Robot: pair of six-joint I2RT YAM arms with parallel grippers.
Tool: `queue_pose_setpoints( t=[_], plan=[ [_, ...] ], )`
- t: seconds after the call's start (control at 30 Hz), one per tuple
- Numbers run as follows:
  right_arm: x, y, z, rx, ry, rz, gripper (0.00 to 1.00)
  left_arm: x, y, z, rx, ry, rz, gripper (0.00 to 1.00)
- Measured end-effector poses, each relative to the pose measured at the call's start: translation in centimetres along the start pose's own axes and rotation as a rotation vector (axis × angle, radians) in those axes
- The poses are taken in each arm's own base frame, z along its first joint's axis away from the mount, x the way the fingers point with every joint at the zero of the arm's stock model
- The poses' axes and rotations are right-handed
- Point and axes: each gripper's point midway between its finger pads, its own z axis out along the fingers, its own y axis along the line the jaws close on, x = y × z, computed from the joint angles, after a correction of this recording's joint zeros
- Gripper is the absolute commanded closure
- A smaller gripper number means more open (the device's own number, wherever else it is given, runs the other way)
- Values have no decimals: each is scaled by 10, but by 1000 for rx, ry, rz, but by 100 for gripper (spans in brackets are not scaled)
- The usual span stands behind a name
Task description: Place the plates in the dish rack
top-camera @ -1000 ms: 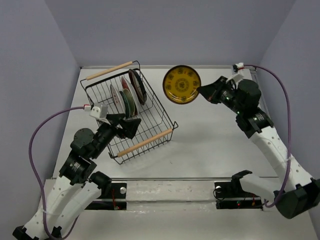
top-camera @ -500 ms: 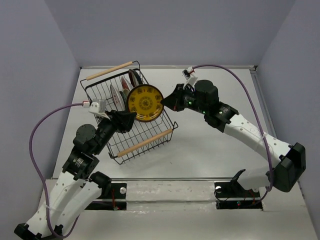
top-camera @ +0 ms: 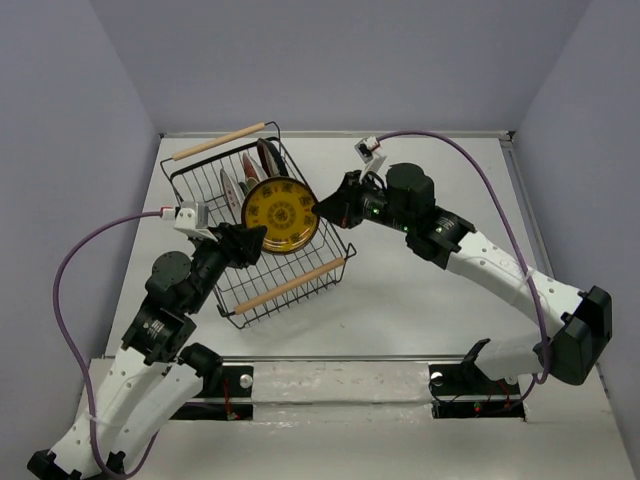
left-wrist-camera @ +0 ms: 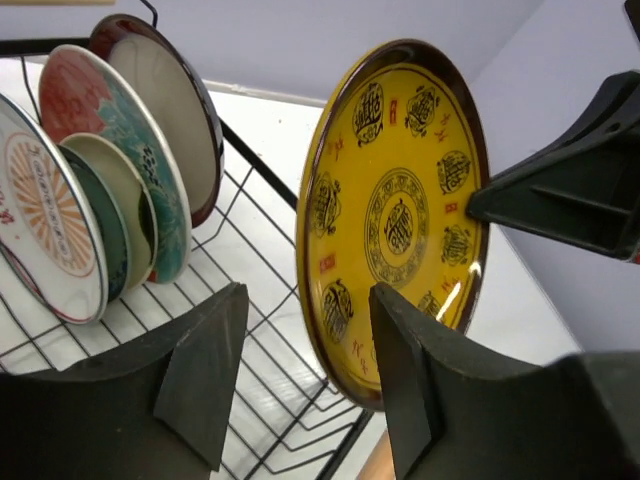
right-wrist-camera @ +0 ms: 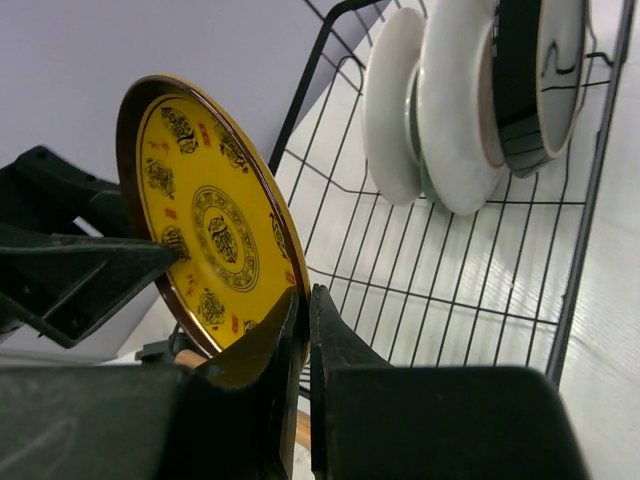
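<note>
Two arms meet over the dish rack [top-camera: 290, 262] in the top view. The rack sits on the left half of the table [top-camera: 430, 300], turned at an angle. My right gripper [top-camera: 322, 208] has the yellow plate [top-camera: 280, 215] by its right-hand rim, jaws closed on it. The plate is on edge above the rack's near half. My left gripper [top-camera: 252, 240] reaches in from the rack's near-left side to the plate's lower-left rim.

Left wrist view: my fingers [left-wrist-camera: 205, 365] stand part open with a clear gap between them. The yellow plate [left-wrist-camera: 395, 220] is upright and slightly tilted, face toward the camera, its lower rim just beside my right-hand finger. I cannot tell whether it touches. Nothing is clamped. Five plates stand in a row at the left: the sunburst plate [left-wrist-camera: 45, 215], the small teal plate [left-wrist-camera: 120, 205], the small cream plate, the floral plate [left-wrist-camera: 105, 120] and the maroon-rimmed plate [left-wrist-camera: 165, 105].

Right wrist view: my right gripper [right-wrist-camera: 307, 300] is pinched tight on the rim of the yellow plate [right-wrist-camera: 215, 230]. The plate hangs over the wire floor of the dish rack [right-wrist-camera: 450, 270]. The backs of the standing plates [right-wrist-camera: 445, 120] show at the upper right. The left gripper [right-wrist-camera: 75, 270] is at the plate's far rim.
</note>
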Motion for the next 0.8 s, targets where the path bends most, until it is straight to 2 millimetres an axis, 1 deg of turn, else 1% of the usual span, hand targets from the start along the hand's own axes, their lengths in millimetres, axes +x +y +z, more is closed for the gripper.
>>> queue_pose_setpoints(
  t=[0.17,0.2,0.23,0.27,0.3,0.33,0.37,0.4,0.47,0.53,0.57,0.63,0.67,0.77,0.8],
  plan=[
    [10,16,-1,-54,32,-16,93,2,1,-1,-4,10,12,47],
    [11,17,-1,-62,39,-16,93,2,1,-1,-2,10,12,53],
    [12,18,-1,-68,44,-17,93,2,1,-1,-1,11,13,73],
    [13,19,-1,-72,47,-17,93,3,0,-1,2,11,14,82],
    [14,19,-1,-78,53,-21,93,3,-2,-1,13,12,0,94],
    [15,12,0,-55,56,-33,92,-1,-8,-2,38,0,-8,95],
    [17,9,2,-53,65,-32,79,-6,-14,-3,64,-15,-17,95],
    [18,8,3,-63,73,-32,71,-11,-18,-6,82,-32,-8,95],
    [22,15,6,-110,94,-46,59,-11,-19,-10,97,-29,0,95],
    [28,20,8,-150,120,-47,58,-11,-25,-12,127,-24,6,95],
    [33,25,11,-189,145,-55,58,-10,-30,-13,155,-19,8,95],
    [42,32,14,-246,181,-58,58,-8,-33,-15,179,-6,22,95],
    [45,36,14,-278,197,-60,61,-6,-35,-15,192,1,25,95],
    [53,48,13,-368,229,-75,92,-5,-39,-18,216,18,32,94],
    [51,52,10,-401,229,-82,93,-8,-41,-20,222,17,32,83]
  ],
)
